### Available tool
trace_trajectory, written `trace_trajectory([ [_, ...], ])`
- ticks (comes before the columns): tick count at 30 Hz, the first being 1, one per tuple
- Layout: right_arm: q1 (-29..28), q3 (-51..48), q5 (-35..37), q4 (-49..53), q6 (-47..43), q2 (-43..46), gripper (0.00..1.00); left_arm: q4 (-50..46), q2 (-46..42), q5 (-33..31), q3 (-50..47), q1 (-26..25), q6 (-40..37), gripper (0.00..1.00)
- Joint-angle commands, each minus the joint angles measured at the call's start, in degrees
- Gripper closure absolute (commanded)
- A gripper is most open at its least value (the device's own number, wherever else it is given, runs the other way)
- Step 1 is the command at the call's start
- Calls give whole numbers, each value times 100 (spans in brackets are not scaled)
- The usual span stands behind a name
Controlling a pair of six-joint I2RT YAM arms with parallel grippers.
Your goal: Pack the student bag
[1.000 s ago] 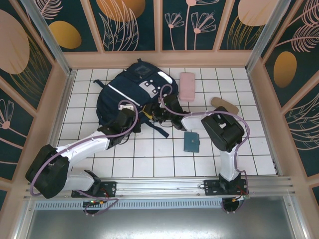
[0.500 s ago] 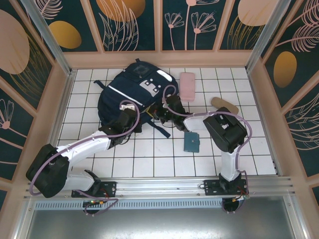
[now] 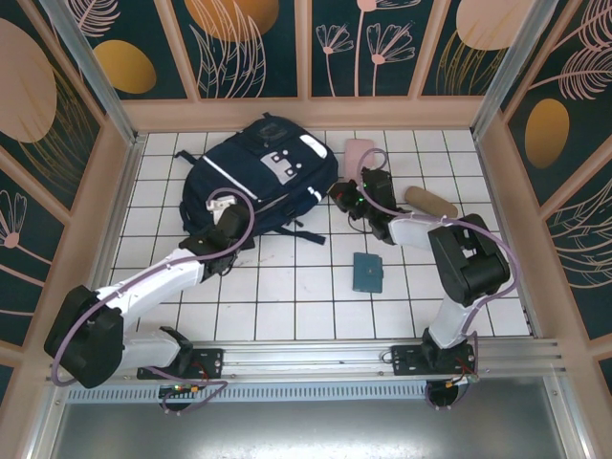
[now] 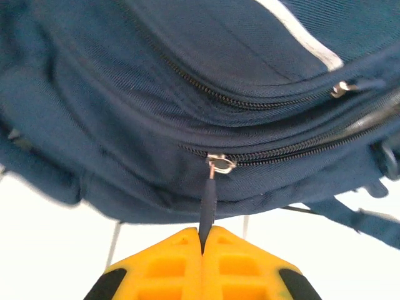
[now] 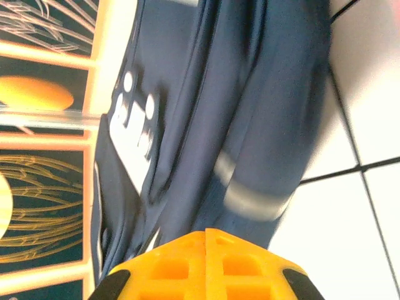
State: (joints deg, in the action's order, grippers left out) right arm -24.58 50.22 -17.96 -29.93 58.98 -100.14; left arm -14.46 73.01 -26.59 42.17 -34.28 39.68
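The student bag (image 3: 258, 177) lies flat toward the back left of the white tiled surface (image 3: 287, 306), with its striped front facing up. The left hand (image 4: 204, 232) is clamped on the dark zip pull (image 4: 207, 197) of a pocket along the bag's near edge. The right hand (image 5: 205, 234) has its fingers pressed together right at the bag's right side; I can't tell whether any fabric is caught between them. Just behind that hand lies a pink case (image 3: 358, 150), with a tan pouch (image 3: 432, 202) off to its right. A teal wallet (image 3: 367, 272) sits nearer the arms, well apart from the bag.
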Motion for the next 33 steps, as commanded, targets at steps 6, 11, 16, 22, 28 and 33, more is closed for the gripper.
trace_trajectory([
  [6, -130, 397, -639, 231, -526, 29, 86, 530, -526, 857, -291, 159, -304, 100],
  [11, -739, 387, -597, -36, -217, 59, 65, 700, -223, 1246, -48, -137, -545, 100],
  [16, -1163, 247, -619, -379, 338, -175, 65, 979, -34, 1498, 242, -652, -737, 100],
  [22, -1354, 255, -617, -665, 767, -590, 65, 1015, -54, 1528, 245, -755, -734, 100],
  [28, -1401, 373, -405, -490, 876, -766, 66, 1059, -129, 1626, 191, -773, -703, 100],
  [33, -1401, 383, -375, -783, 1034, -854, 65, 1120, -101, 1674, 134, -779, -707, 100],
])
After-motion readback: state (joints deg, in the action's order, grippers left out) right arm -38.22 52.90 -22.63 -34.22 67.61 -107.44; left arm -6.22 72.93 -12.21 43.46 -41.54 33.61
